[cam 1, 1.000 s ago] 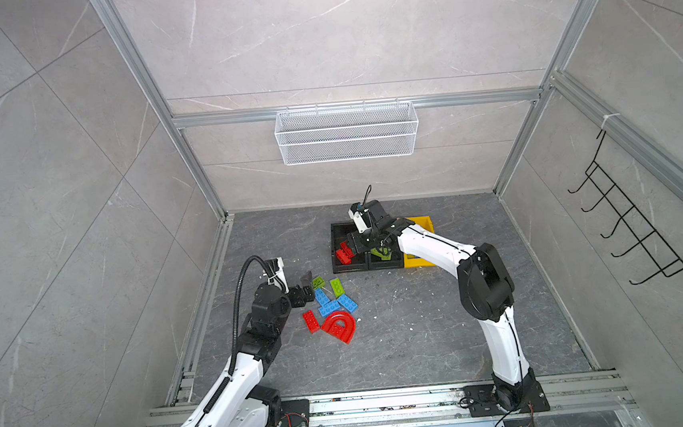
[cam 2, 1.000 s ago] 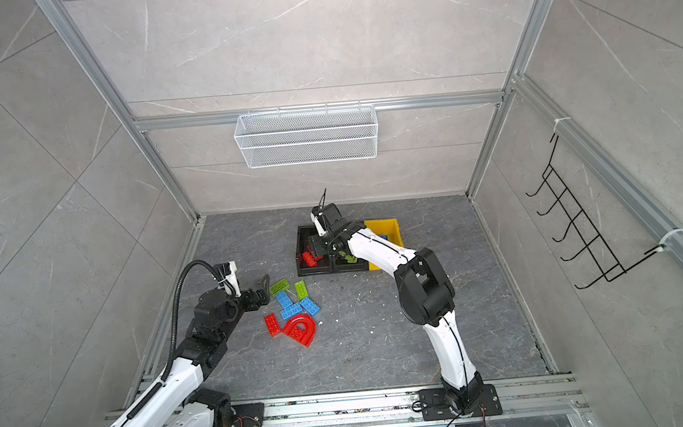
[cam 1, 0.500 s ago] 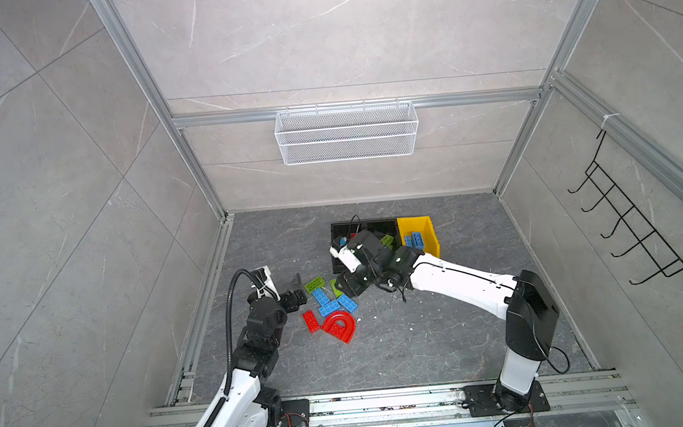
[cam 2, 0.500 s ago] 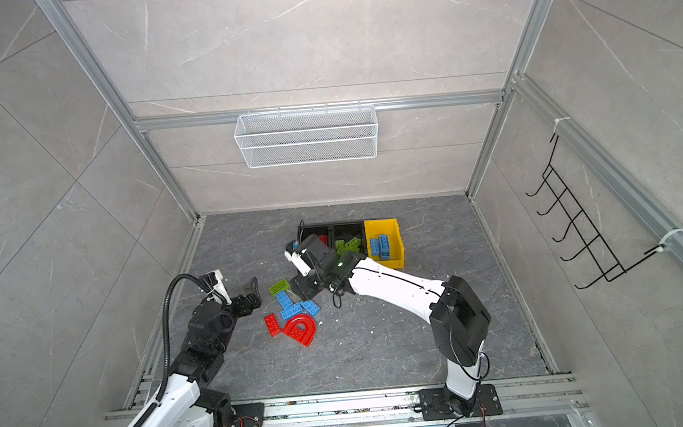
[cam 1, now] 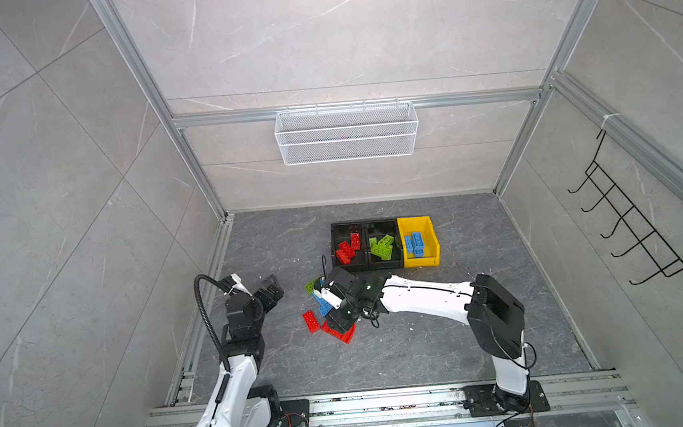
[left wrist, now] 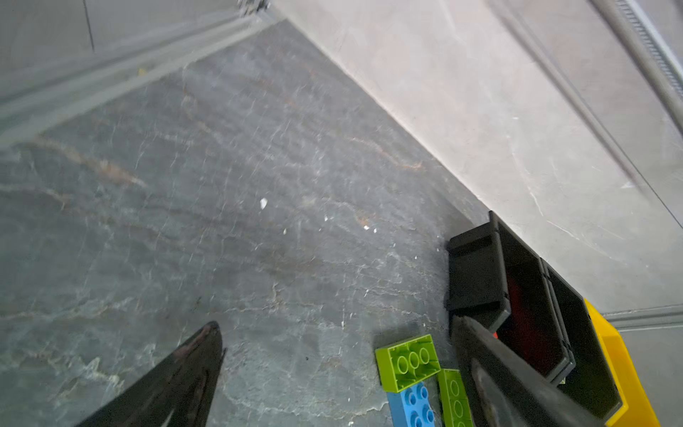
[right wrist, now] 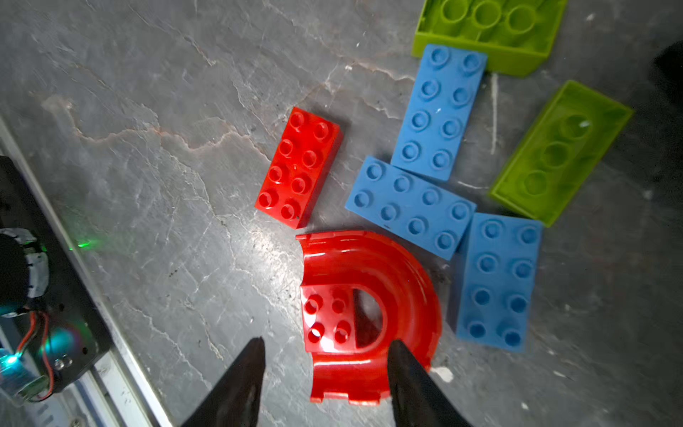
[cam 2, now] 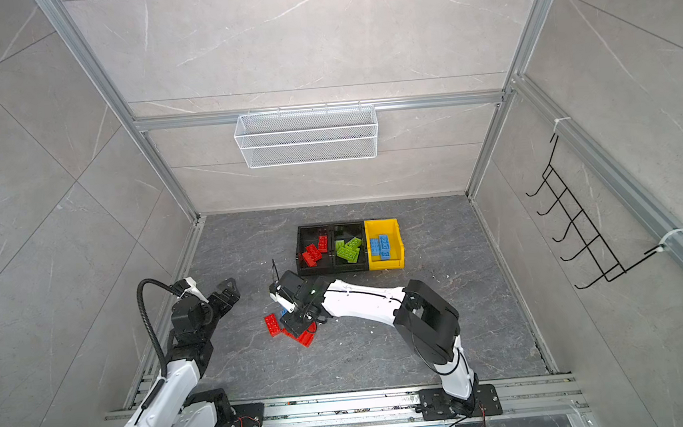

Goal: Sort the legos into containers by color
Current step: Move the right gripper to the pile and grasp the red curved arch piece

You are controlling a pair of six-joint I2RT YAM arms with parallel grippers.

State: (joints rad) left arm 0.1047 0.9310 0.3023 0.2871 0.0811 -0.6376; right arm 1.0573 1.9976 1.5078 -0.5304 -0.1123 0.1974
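The loose legos lie mid-floor: a red arch [right wrist: 369, 295], a red brick [right wrist: 298, 166], three blue bricks [right wrist: 438, 111] and two lime green ones [right wrist: 558, 151]. My right gripper [right wrist: 328, 342] hangs open just above the arch, one finger on its curved edge, the other over bare floor. In both top views it covers most of the pile [cam 1: 311, 321]. My left gripper [left wrist: 334, 325] is open and empty, left of the pile [cam 1: 269, 293]. The containers stand behind: a black bin [cam 1: 334, 228] holding red bricks, a black bin [cam 1: 381, 222] holding green ones, a yellow bin [cam 1: 432, 238] holding blue ones.
A white wire basket [cam 1: 346, 135] hangs on the back wall and a black hook rack [cam 1: 632, 225] on the right wall. Aluminium rails [cam 1: 211, 275] border the floor. The left arm's base electronics [right wrist: 37, 295] show near the pile.
My right arm swung from the bins back down over the pile and its jaws narrowed a little. My left arm drew back to the left, away from the bricks.
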